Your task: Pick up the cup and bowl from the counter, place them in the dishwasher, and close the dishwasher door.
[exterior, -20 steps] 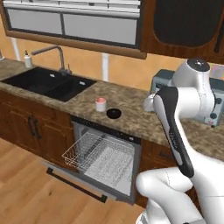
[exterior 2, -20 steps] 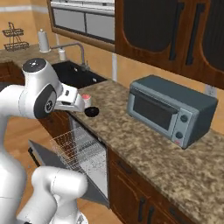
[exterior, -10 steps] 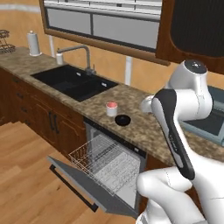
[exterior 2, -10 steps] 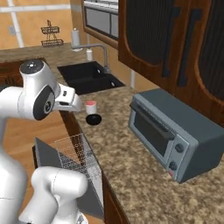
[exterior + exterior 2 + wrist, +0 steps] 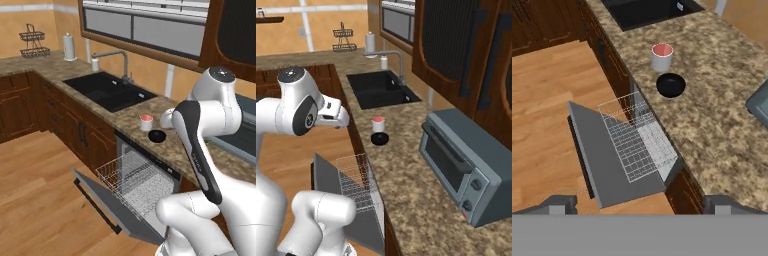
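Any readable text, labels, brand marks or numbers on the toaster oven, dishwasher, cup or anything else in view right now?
None. The toaster oven has plain knobs and a small red light, without legible marks. The dishwasher control strip is blank and dark. The cup and bowl carry no print.

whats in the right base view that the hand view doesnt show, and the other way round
The right base view alone has the whole toaster oven with its door and knobs, the faucet behind the sink, the paper towel roll and the wire rack on the far counter, and the dark upper cabinets.

The hand view alone looks down on the full dishwasher door, partly open, with wood floor beside it.

Both share the cup beside the bowl on the counter, the sink and the pulled-out dish rack.
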### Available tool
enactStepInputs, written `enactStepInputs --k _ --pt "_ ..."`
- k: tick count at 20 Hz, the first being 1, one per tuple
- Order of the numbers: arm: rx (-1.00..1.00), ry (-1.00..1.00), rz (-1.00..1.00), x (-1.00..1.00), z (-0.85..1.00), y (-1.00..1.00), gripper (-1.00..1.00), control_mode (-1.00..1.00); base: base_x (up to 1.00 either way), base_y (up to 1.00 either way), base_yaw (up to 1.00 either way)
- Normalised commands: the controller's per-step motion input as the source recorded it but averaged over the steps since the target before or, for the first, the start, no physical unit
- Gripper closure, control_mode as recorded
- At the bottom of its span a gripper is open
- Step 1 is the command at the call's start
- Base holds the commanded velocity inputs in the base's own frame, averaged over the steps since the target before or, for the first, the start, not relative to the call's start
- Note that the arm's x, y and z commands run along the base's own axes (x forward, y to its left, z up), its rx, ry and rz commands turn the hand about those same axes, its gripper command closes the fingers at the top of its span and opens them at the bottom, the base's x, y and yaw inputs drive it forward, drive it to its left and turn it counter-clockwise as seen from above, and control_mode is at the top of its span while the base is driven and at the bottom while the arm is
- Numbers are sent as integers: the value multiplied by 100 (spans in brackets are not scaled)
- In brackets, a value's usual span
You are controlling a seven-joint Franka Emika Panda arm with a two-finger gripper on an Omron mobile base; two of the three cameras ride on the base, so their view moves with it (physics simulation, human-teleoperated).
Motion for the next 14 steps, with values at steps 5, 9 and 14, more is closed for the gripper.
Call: enactStepInputs --k 5,9,14 --pt "0 0 0 0 0 0 -100 100 16 -8 28" --pt "2 0 15 27 -9 -23 -100 -100 7 -6 7" --pt "0 0 10 69 -19 -25 -100 -100 0 0 0"
